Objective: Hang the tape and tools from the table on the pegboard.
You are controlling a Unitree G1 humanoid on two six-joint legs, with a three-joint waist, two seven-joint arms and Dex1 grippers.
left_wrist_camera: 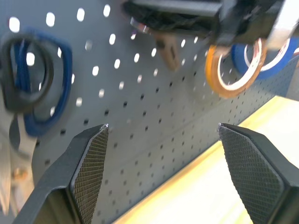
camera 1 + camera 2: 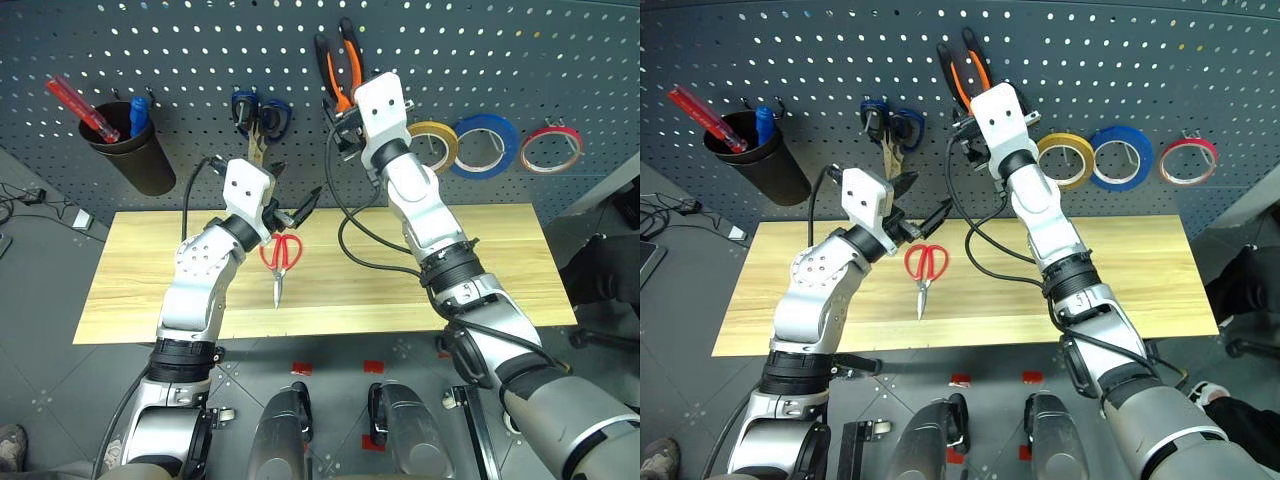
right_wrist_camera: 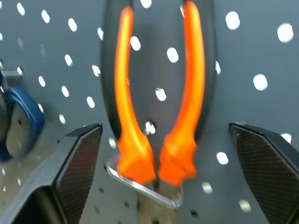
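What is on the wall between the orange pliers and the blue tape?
The yellow tape hangs on the pegboard between the pliers and the blue tape, seen in both eye views.

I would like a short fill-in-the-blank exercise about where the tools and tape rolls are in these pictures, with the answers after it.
1. The red-handled scissors lie on the ____.
2. The orange-and-black pliers hang on the ____.
3. The yellowish tape hangs beside a roll of ____ tape.
4. The right gripper has its jaws ____, with the pliers between them but not touched.

Answers: table; pegboard; blue; open
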